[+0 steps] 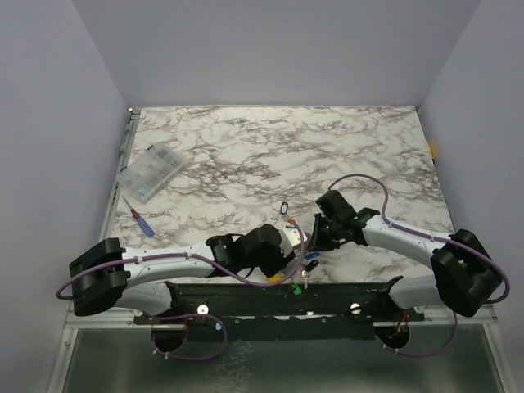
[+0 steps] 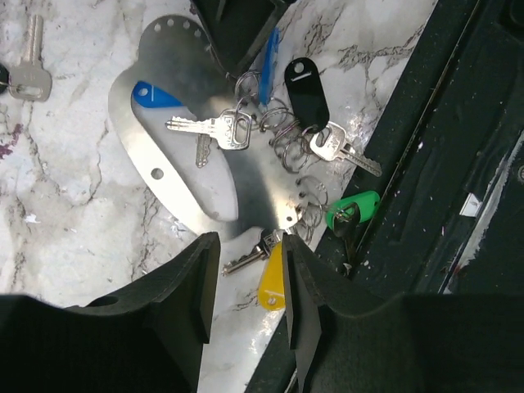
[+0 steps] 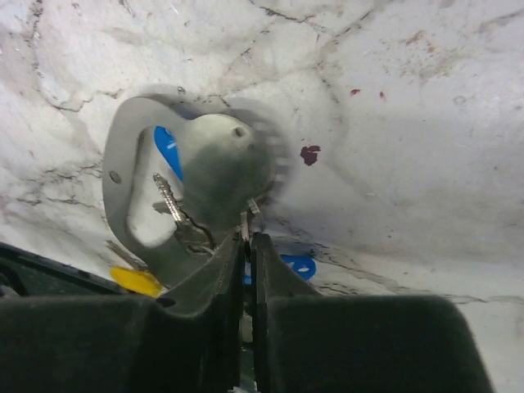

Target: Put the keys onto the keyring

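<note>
the right gripper [image 3: 248,236] has its jaws drawn almost together on a thin silvery piece [image 3: 248,214] at the edge of the metal plate [image 3: 123,188]; blur hides whether it is ring or key. the left gripper [image 2: 250,250] stands spread, a yellow tag [image 2: 272,286] loose between its jaws. the keys [image 2: 209,127] lie bunched on that plate. the key rings hang along its edge. both look light, stiff and slick, so pinch a key by its head and the ring across its wire.

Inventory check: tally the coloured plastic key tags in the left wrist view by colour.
blue tags: 2
black tag: 1
green tag: 1
yellow tag: 1
Total: 5
dark bit at left edge: cannot tell.
</note>
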